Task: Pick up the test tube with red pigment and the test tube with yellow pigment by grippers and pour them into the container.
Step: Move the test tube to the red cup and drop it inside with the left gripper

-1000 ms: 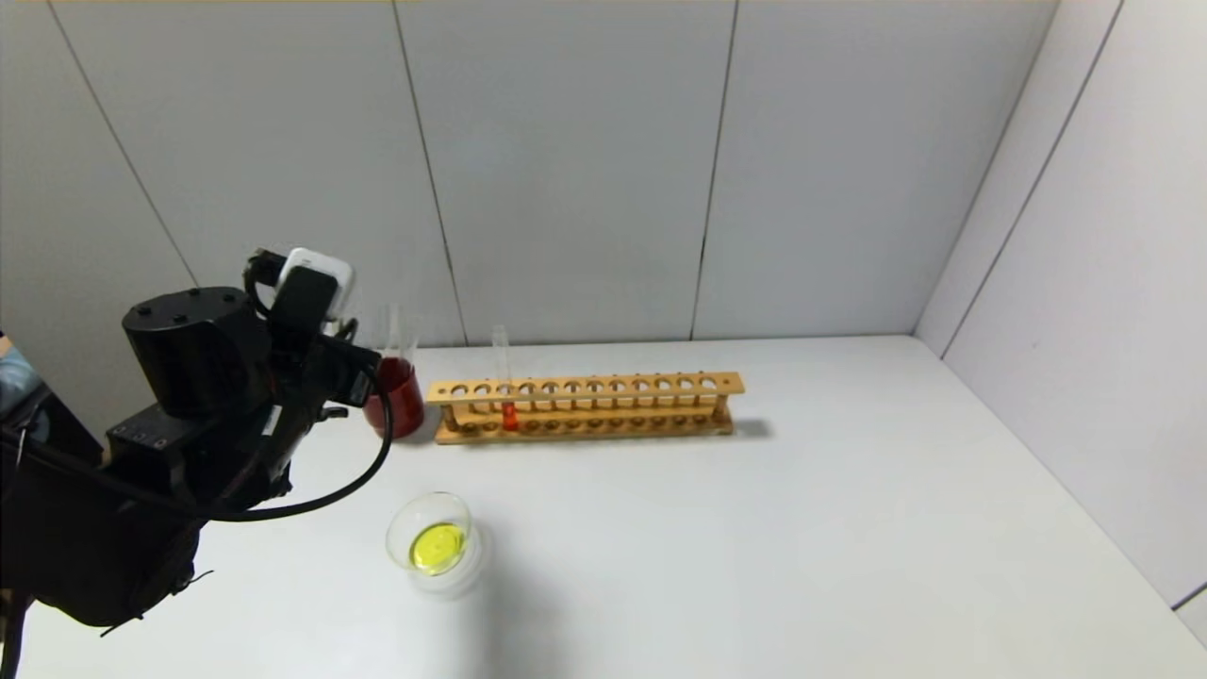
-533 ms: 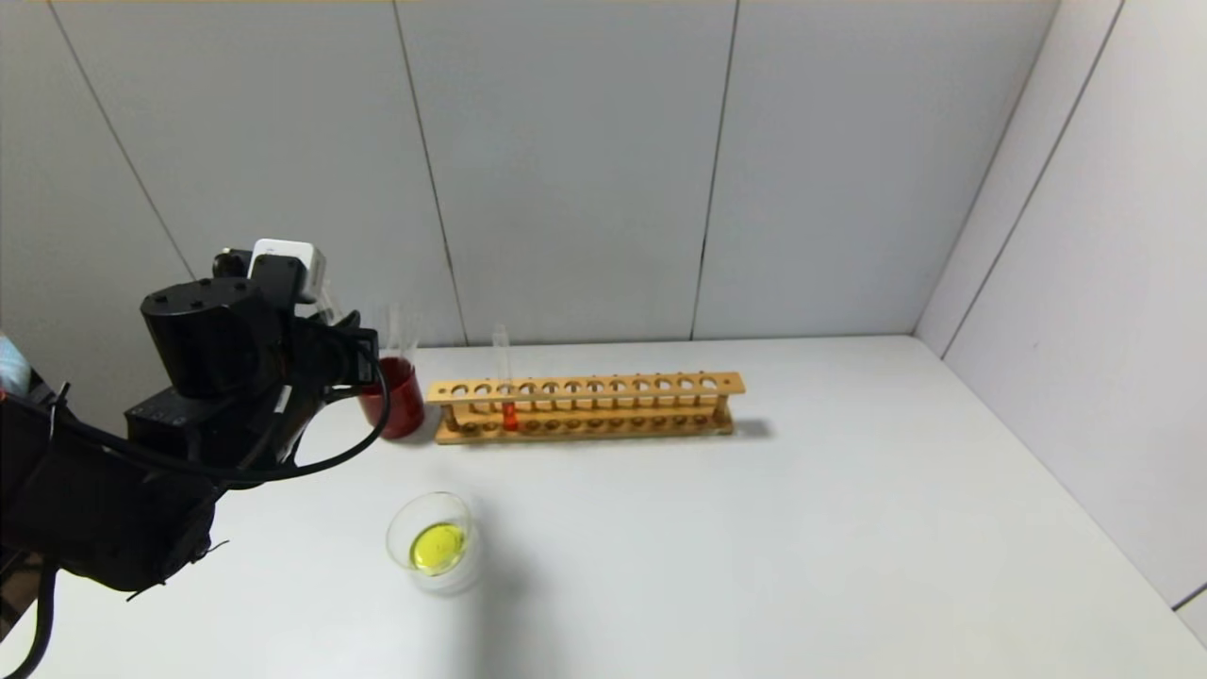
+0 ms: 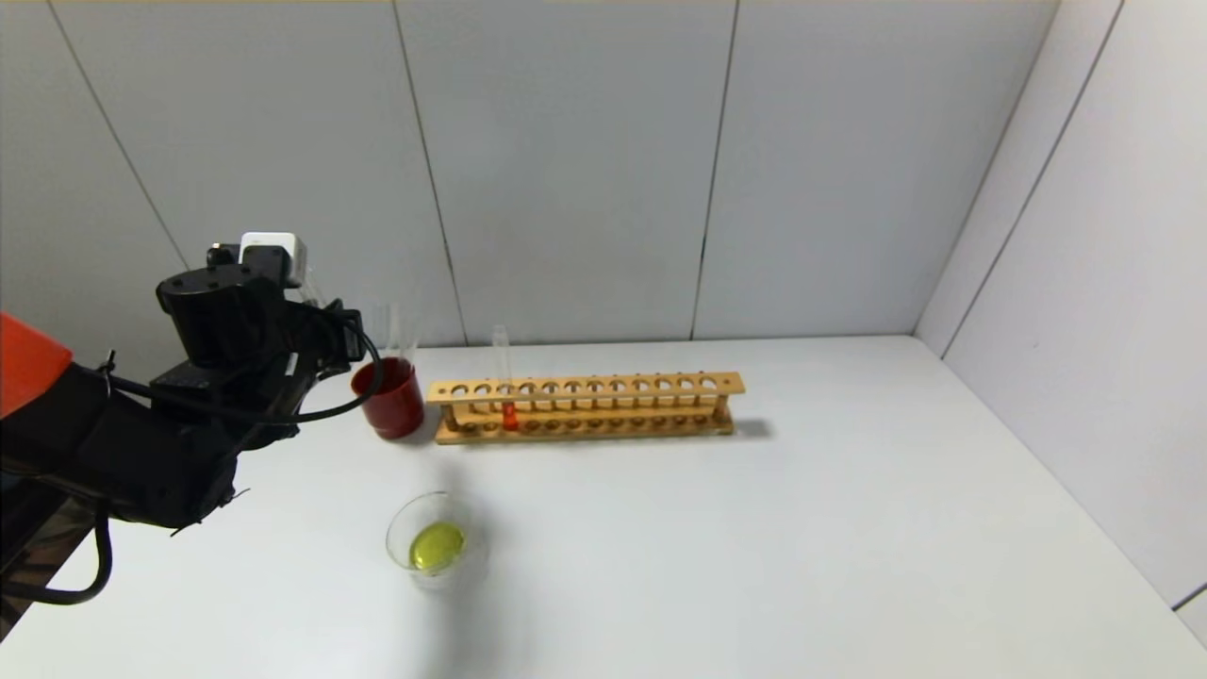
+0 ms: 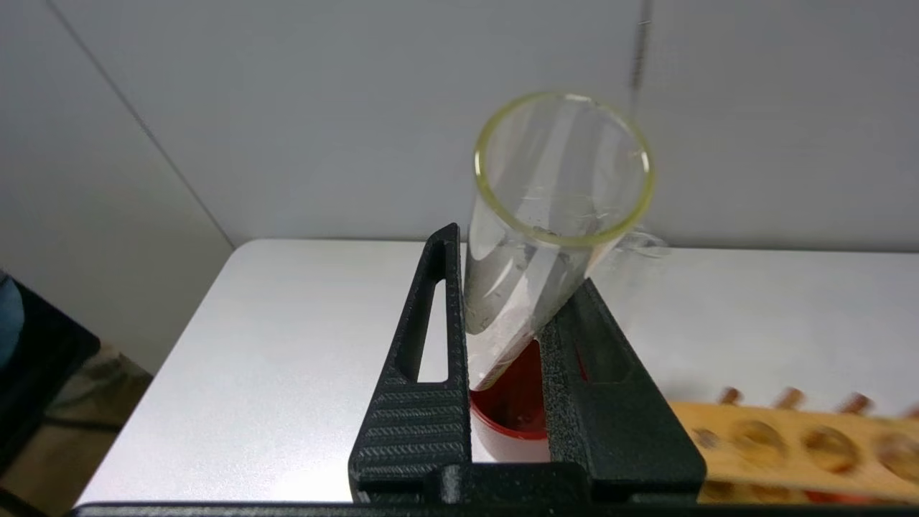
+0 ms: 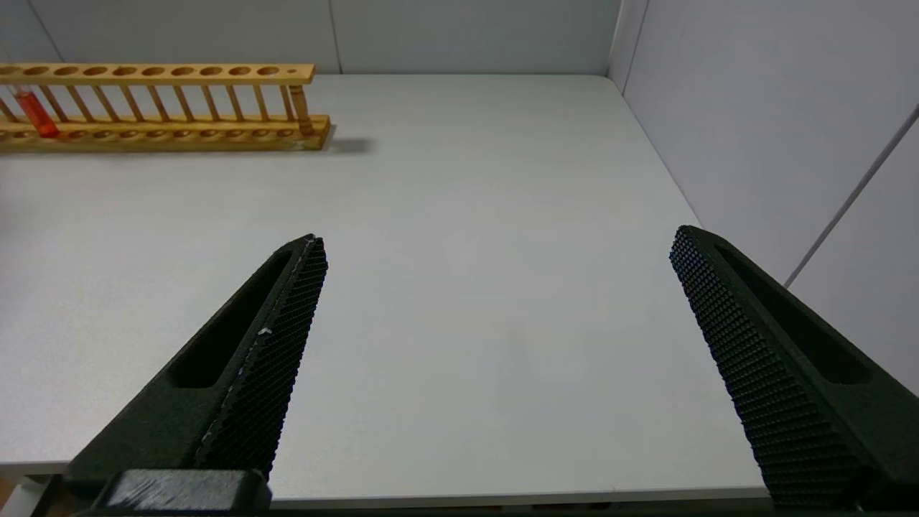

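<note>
my left gripper (image 4: 502,373) was mostly hidden behind my own wrist in the head view, so its grasp showed only in the left wrist view: the fingers (image 4: 420,402) were pinched on an emptied clear tube (image 4: 546,237) with a yellow-tinged rim, tilted, its lower end above the dark red cup (image 3: 388,399). whether it touched the cup i could not tell. the wooden rack (image 3: 585,405) stood just beside that cup, with the test tube with red pigment (image 3: 505,387) upright in it. the container (image 3: 434,542) sat nearer me than the cup, apart from it, holding yellow liquid. my right gripper (image 5: 495,345) hung spread wide and empty over the bare table (image 5: 467,215), well apart from the rack.
</note>
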`<state>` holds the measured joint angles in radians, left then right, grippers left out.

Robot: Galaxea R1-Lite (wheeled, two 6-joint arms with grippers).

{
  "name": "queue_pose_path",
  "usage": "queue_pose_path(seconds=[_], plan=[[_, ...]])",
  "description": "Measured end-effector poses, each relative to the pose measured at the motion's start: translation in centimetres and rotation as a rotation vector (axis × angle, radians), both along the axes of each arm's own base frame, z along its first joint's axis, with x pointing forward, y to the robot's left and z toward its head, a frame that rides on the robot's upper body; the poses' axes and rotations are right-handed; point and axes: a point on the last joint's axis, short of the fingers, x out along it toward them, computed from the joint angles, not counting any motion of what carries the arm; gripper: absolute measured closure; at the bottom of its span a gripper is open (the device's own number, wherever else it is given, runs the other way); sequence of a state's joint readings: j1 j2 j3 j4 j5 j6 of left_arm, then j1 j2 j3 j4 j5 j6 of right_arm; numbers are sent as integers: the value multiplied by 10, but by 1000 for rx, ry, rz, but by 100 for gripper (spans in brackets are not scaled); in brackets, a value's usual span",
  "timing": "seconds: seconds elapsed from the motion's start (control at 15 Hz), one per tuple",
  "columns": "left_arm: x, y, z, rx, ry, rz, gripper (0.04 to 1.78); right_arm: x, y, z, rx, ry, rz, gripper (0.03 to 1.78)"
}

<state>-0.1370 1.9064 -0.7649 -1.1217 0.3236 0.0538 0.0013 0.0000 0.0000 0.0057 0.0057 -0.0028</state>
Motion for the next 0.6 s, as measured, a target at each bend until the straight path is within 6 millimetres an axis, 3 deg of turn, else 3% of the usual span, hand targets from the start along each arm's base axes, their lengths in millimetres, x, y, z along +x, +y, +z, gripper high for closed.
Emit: queue_pose_path(seconds=[0.6], plan=[[25,8,-32,-136,50,-21,150,0,0,0,0,0,0,6]])
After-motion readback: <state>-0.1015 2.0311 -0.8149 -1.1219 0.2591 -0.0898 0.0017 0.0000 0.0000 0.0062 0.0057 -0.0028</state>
